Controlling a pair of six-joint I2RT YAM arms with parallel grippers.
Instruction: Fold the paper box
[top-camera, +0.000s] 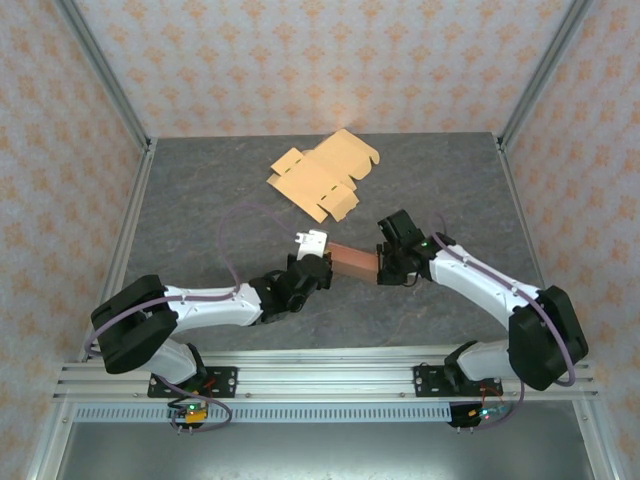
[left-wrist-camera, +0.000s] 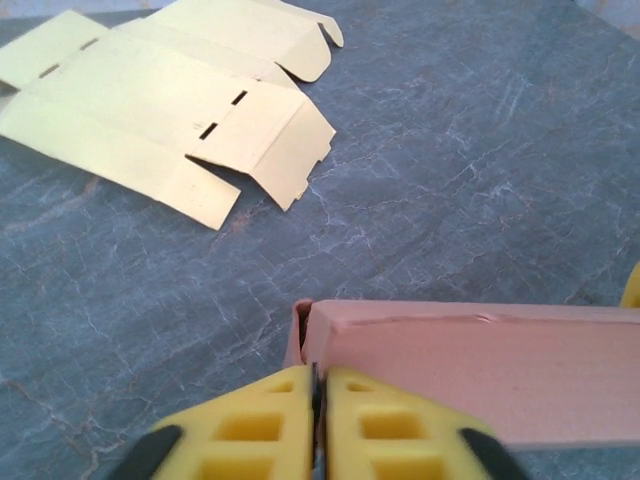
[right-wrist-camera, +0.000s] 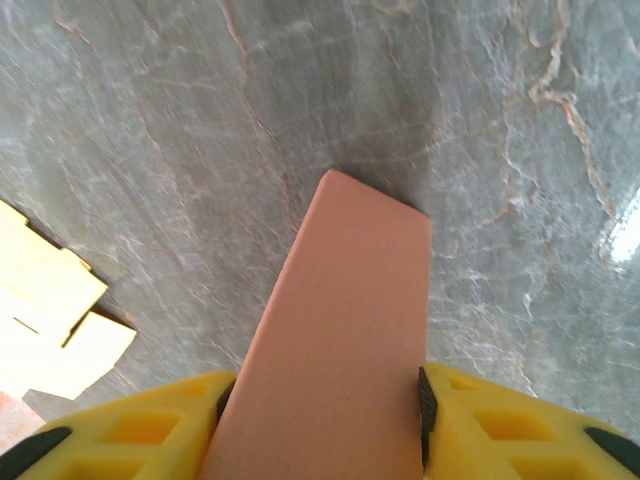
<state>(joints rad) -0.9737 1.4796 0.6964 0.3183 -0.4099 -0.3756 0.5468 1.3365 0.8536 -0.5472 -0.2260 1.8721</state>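
Top external: the pink box (top-camera: 352, 262) bridges 2 grippers. The left gripper (top-camera: 322, 266) clamps one end and the right gripper (top-camera: 385, 264) is closing on the other. A flat yellow blank (top-camera: 322, 178) lies beyond both on the table (top-camera: 200, 220).

Left wrist: the pads (left-wrist-camera: 250, 428) pinch the box's end flap.

Right wrist: the box is between the pads (right-wrist-camera: 495, 425) and hides a strip of the table ahead.

Bright, even light — soft shadows.
Glare whitens the table (right-wrist-camera: 622, 232) at the right wrist view's edge; the box (right-wrist-camera: 340, 330) throws a soft shadow past its far end — near yellow fingers (left-wrist-camera: 250, 430) blur, the flat sheet (right-wrist-camera: 50, 320) washes out.
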